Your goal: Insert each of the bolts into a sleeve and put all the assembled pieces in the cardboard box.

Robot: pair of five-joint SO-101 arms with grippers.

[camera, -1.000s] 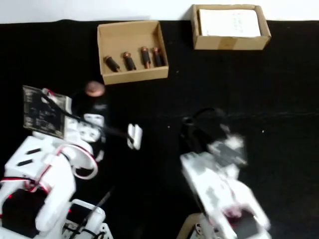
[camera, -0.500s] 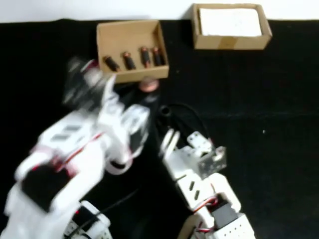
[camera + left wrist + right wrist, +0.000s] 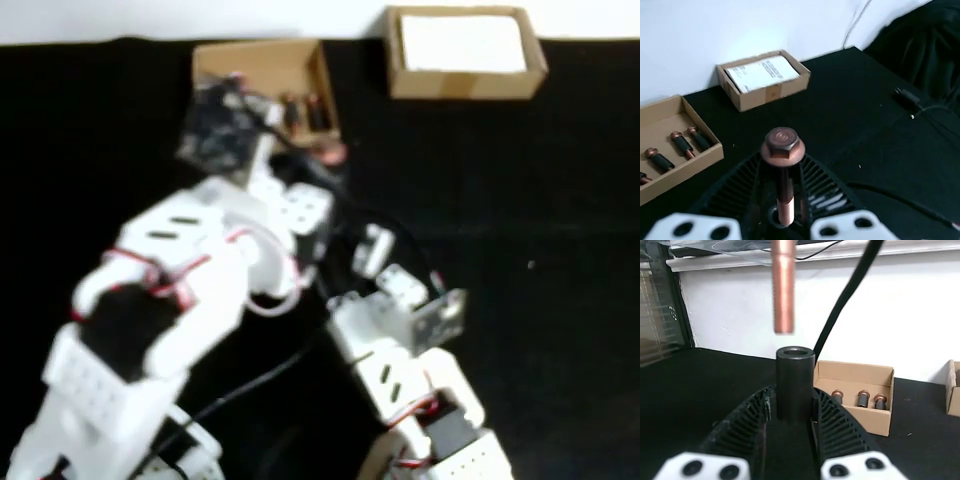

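While the right gripper [image 3: 792, 399] keeps its jaws clamped on the upright black sleeve [image 3: 795, 367], the left gripper [image 3: 782, 172], jaws shut on the shaft of the copper bolt [image 3: 783, 146], has swung in from the left side of the tabletop [image 3: 560, 300] within the last second. The bolt now hangs tip-down just above the sleeve's open mouth, not yet touching it. In the right wrist view it looks slightly off the centre of the bore. The two arms, apart a second ago, now meet near the middle of the tabletop, just in front of the cardboard box [image 3: 875, 421]. Finished assembled pieces [image 3: 863, 398] already lie in that box. A second box [image 3: 465, 85] sits further right along the far edge. Insertion looks like the step in hand. A small sideways correction seems needed before lowering, or the tip may catch the rim.
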